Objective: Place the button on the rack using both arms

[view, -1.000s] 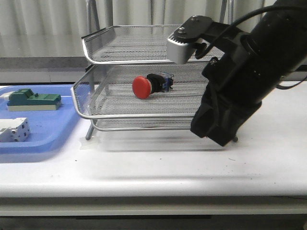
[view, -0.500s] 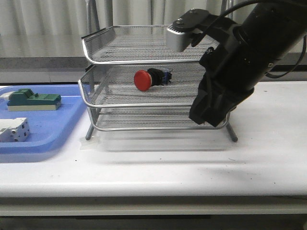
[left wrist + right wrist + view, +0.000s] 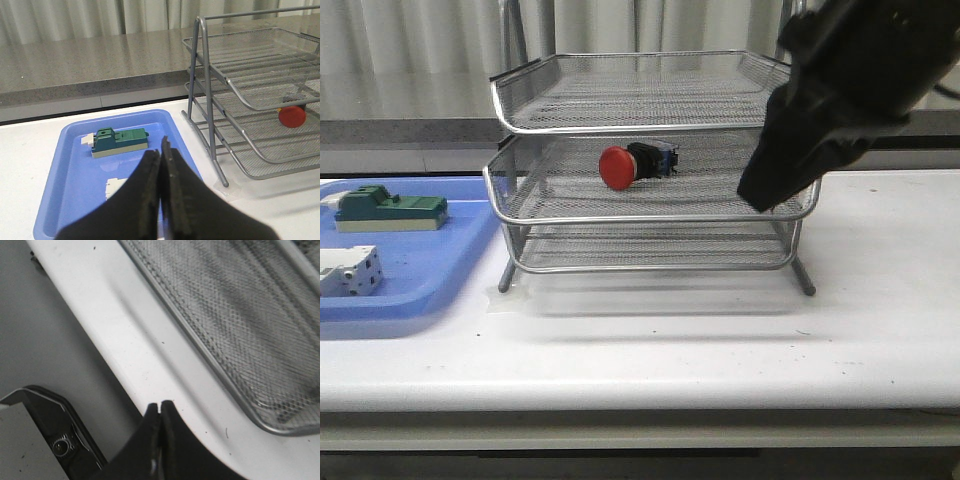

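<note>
The button (image 3: pixel 620 166), with a red head and a black and blue body, lies on its side in the middle tray of the silver wire rack (image 3: pixel 640 128). It also shows in the left wrist view (image 3: pixel 292 115), inside the rack (image 3: pixel 235 95). My right gripper (image 3: pixel 758 195) is shut and empty, raised in front of the rack's right end and apart from it. In the right wrist view the shut right gripper (image 3: pixel 160 407) hangs over the white table beside a mesh tray corner (image 3: pixel 235 315). My left gripper (image 3: pixel 161 146) is shut and empty over the blue tray (image 3: pixel 75 165).
The blue tray (image 3: pixel 410 280) lies left of the rack with a green block (image 3: pixel 388 209) and a white block (image 3: pixel 350 271) in it. Both also show in the left wrist view: the green block (image 3: pixel 120 141) and the white block (image 3: pixel 115 187). The table's front edge (image 3: pixel 80 325) is near.
The middle tray with the button has slid back into the rack. My right arm has since lifted up and to the right, away from the rack's front.
</note>
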Available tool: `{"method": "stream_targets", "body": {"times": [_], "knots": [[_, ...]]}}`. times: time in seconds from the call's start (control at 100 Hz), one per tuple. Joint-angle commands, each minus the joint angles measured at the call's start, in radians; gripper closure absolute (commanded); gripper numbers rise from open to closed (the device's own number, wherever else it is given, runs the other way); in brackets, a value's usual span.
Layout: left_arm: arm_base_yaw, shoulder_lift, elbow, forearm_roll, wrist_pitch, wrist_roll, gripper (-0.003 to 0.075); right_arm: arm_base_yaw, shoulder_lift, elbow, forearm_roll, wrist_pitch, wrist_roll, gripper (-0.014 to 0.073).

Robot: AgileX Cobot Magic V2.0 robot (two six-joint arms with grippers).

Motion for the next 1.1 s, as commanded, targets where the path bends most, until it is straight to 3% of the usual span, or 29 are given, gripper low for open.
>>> {"method": "stream_targets", "body": {"times": [0.0,0.22,0.43,0.78,1.09], "knots": [[0.002,0.01,-0.026,-0.016,-0.077,-0.007,0.074,-0.008,-0.112,-0.008,-0.066,-0.022,0.126,0.0654],[0.002,0.01,-0.026,-0.016,-0.077,-0.007,0.074,-0.034,-0.317,0.042,-0.328,0.014,0.515,0.0654],[0.002,0.01,-0.026,-0.016,-0.077,-0.007,0.074,-0.058,-0.531,0.131,-0.512,0.077,0.744,0.0654],[0.002,0.01,-0.026,-0.016,-0.077,-0.007,0.074,-0.067,-0.913,0.307,-0.637,0.219,0.908,0.0654],[0.002,0.01,-0.026,-0.016,-0.077,-0.007,0.074,-0.067,-1.138,0.372,-0.653,0.278,0.91,0.0654]]}}
